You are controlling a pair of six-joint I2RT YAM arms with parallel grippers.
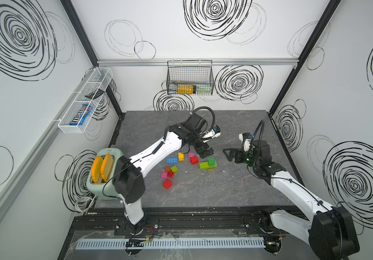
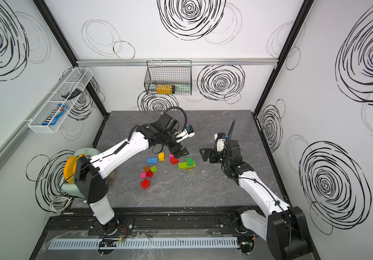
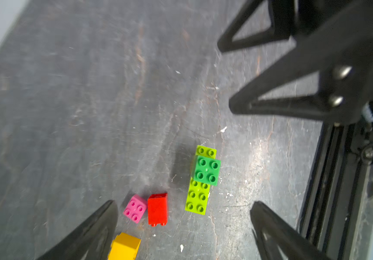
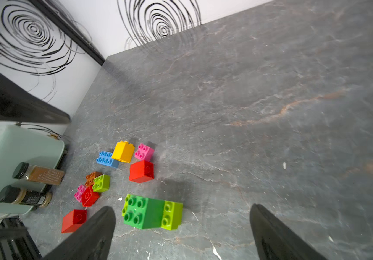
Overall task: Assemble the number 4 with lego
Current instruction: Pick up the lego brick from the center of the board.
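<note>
Leftmost on the counter (image 1: 226, 191) we see a mint toaster (image 1: 104, 180) with two yellow slices standing in its slots, and in the right wrist view two spice jars (image 4: 38, 175) sit just beside it. Next comes the loose lego (image 1: 170, 173), scattered near the middle of the counter. A lone red brick (image 1: 167, 184) lies nearest the front edge. Behind it is a tight knot of pink, red, orange and lime pieces, and farther back a blue brick (image 1: 172, 160) has a yellow brick (image 1: 181, 156) just beside it. To their right we find a pink brick (image 1: 191, 154) and, close by it, a tipped red brick (image 1: 194, 160) lying on its side. The left end effector (image 1: 204, 153) hangs just behind these two with its fingers spread wide and nothing between them. Further right a long lime brick (image 1: 203, 165) lies flat, studs up, with a dark green brick (image 1: 212, 161) stacked on its right part. Beyond that stack, near it but apart, we see the right end effector (image 1: 226, 155), pointing toward the bricks, its fingers likewise spread and empty.
</note>
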